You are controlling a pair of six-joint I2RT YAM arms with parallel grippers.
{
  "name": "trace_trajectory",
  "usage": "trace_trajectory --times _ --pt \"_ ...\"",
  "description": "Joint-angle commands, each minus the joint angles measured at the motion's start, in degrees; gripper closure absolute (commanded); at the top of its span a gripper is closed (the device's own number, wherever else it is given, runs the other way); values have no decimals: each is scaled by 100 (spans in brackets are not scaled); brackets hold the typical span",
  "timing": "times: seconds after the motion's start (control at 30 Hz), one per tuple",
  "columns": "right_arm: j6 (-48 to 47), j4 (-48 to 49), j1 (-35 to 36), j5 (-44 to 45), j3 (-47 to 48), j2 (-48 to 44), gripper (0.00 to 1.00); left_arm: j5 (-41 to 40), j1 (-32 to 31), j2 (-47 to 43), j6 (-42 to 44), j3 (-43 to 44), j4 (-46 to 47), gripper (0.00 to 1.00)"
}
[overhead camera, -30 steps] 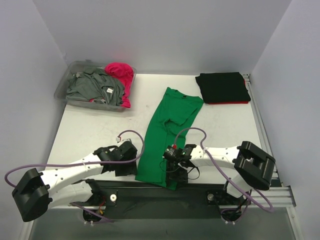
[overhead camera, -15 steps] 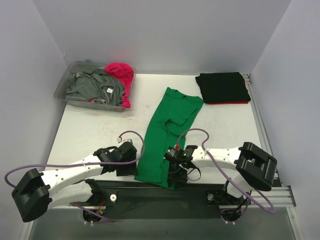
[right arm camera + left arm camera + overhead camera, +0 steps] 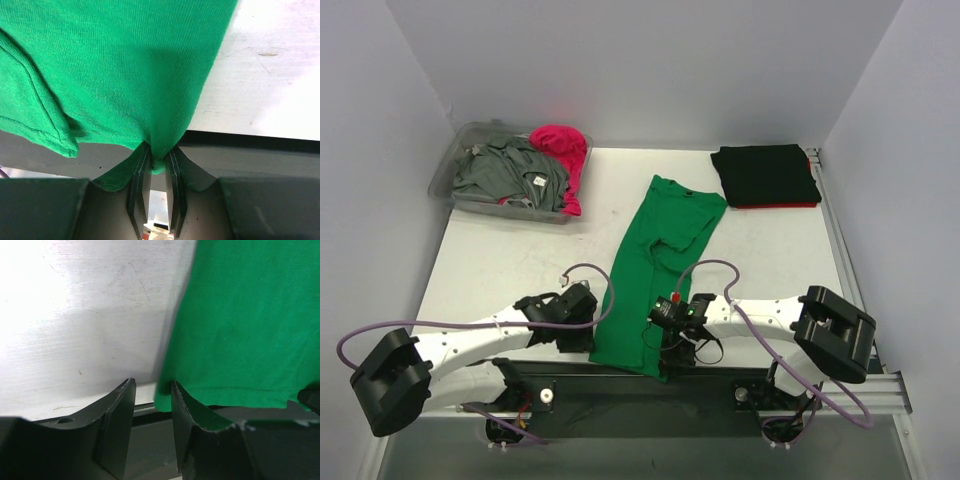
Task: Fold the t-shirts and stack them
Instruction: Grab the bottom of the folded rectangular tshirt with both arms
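Right pincer (image 3: pixel 152 164) nips the green t-shirt (image 3: pixel 115 60) at its hem corner, left pincer (image 3: pixel 150 402) half-open astride the other, likely for folding.

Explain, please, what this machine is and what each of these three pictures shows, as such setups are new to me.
These are two robot arms bolted at the near edge of a table, each ending in a two-finger claw. The wide picture looks down from above and behind them; the other two come from a camera on each wrist, showing its own fingers. A green t-shirt lies stretched out in the middle, a folded black t-shirt at the far right, and a clear bin at the far left holds a grey t-shirt and a pink t-shirt. The right claw pinches the green shirt's near hem. The left claw stands open with the hem's other corner in its gap, not yet gripping.
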Motion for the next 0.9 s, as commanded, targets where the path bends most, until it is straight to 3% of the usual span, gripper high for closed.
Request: trace_trajectory --times 0.0,0.37,0.63,0.67,0.87 --pt "106 -410 116 17 -187 -19 83 232 15 -44 -31 -134 266 55" --pt "185 -410 116 34 -204 -28 84 575 -37 -343 -313 -600 450 65" --pt "176 -612 151 8 -134 -203 96 812 -46 -422 -348 -715 346 100" --pt "185 -708 151 8 -125 -239 100 778 -46 -527 -357 -697 240 100" --pt "124 -981 169 -211 -125 -406 100 689 -46 -1107 -401 -618 -375 100"
